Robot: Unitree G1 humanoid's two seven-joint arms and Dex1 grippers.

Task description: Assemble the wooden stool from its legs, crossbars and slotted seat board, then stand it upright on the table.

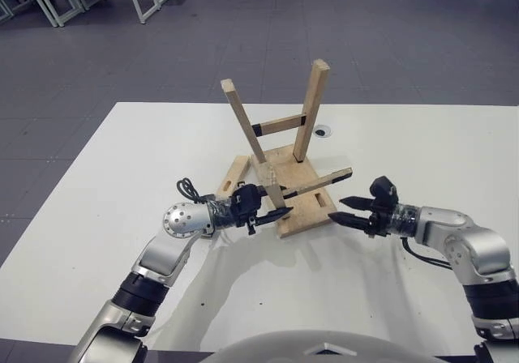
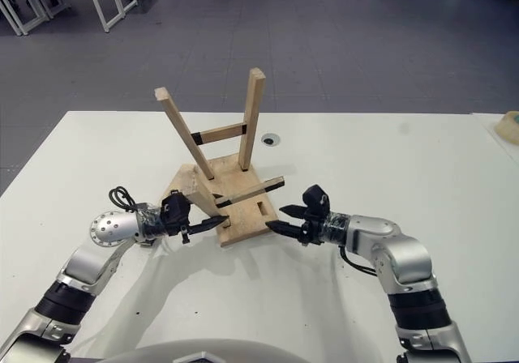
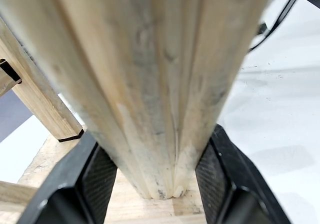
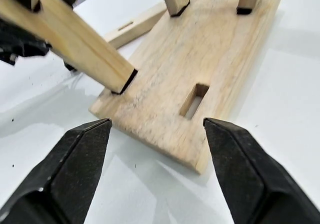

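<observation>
Left wrist view: left gripper (image 1: 280, 213) is clamped on a wooden leg (image 3: 150, 84), both pads (image 3: 100, 171) hard against its sides, leg end down on the seat board (image 1: 308, 211). From the right wrist view that leg meets the board at the near left corner and leans off toward the left gripper, not square to the board. Board lies flat on the white table (image 1: 122, 185), roughly centre, underside up. Two more legs stand in the far slots: far left leg (image 1: 242, 120) tilts to the left, far right leg (image 1: 311, 108) tilts slightly right, and a crossbar (image 1: 280, 125) with dark ends spans between them about halfway up. Another dark-tipped bar (image 1: 320, 183) sits low over the near half of the board, slanting from beside the left gripper out past the right edge; can't tell what it's seated in. Empty slot (image 4: 193, 100) in the board near the near right corner. Loose slotted piece (image 1: 233, 177) lies flat on the table just beside the board's left edge. Right gripper (image 1: 336, 209) hangs just off the board's near right corner, fingers (image 4: 75, 164) part open, gripping nothing, not touching the board. Cable grommet (image 1: 323, 131) in the table behind the stool.
</observation>
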